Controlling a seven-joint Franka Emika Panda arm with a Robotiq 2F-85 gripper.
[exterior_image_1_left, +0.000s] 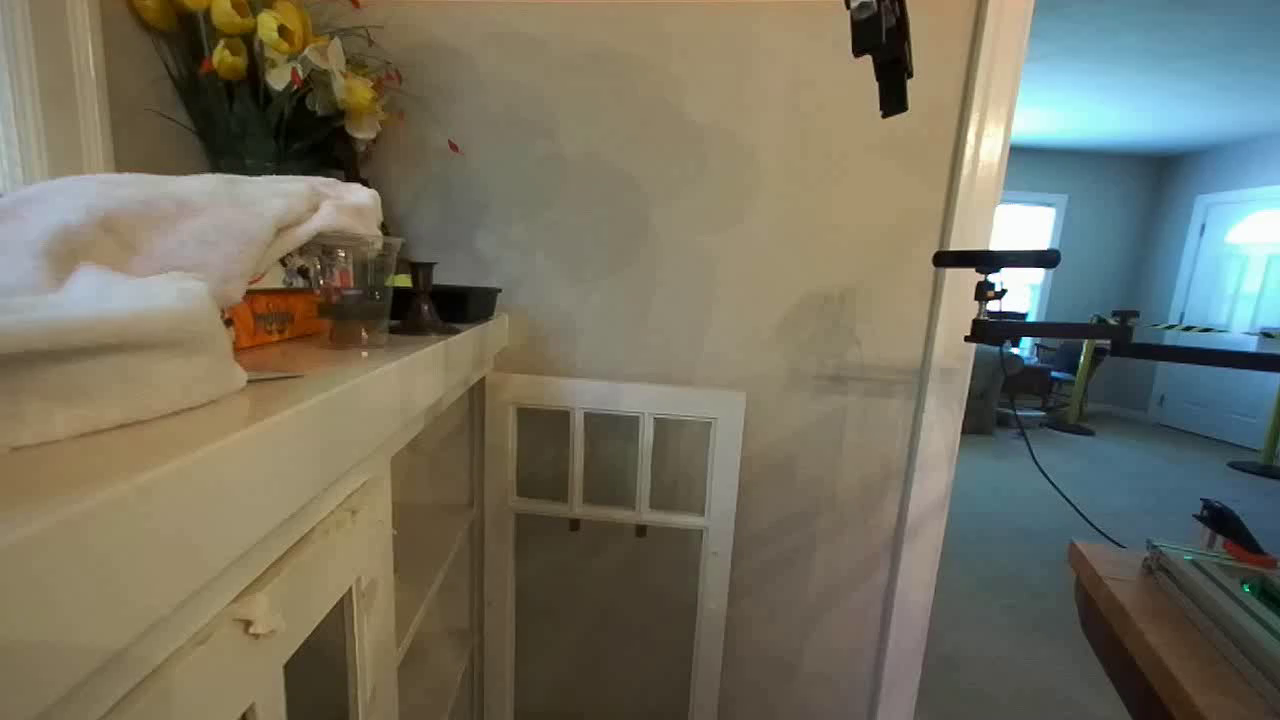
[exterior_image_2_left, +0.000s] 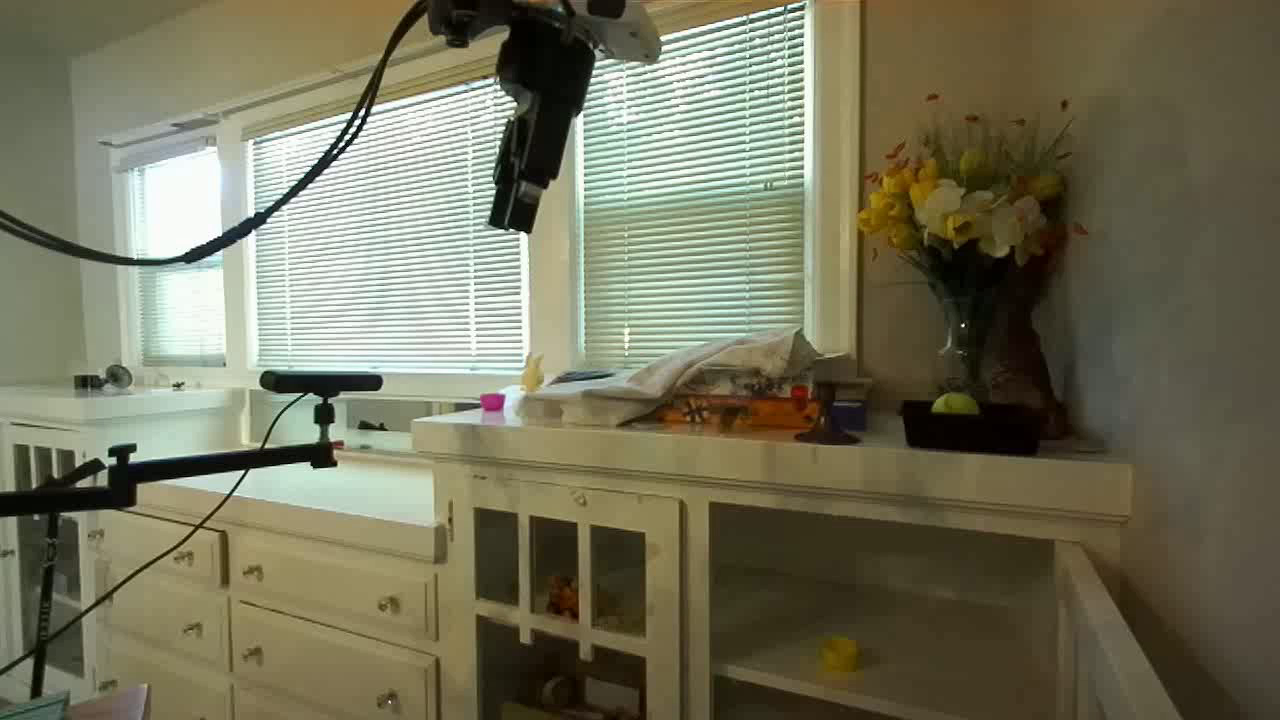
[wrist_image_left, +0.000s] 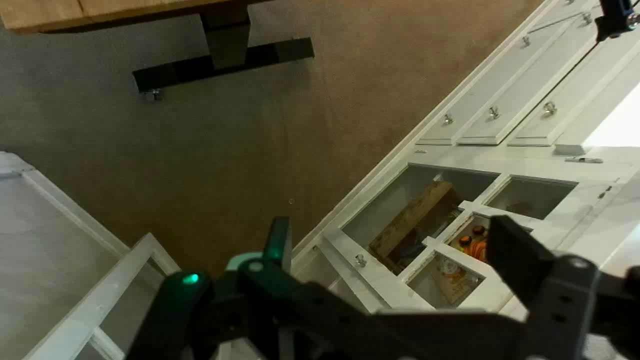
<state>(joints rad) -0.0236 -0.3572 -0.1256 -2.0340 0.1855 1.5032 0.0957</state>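
gripper: jaws apart, empty, midair | nearest, seemingly: white cabinet, right in wrist view | green ball: apparently in black tray, right end of counter (probably so it can't roll)

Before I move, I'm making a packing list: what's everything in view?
counter: three sections, white, along wall
drawers: several, white, under counter
paned doors: several, white, low down
blinds: three, pale, above counter
flowers: one bunch, mostly yellow, in vase
cloth: one, white, on counter
box: one, orange, on counter
cup: one, clear, on counter
candlestick: one, dark, on counter
tray: one, black, on counter
table: one, brown, opposite counter
clutter: several, mixed, on counter
pincer: one, black, open, in air
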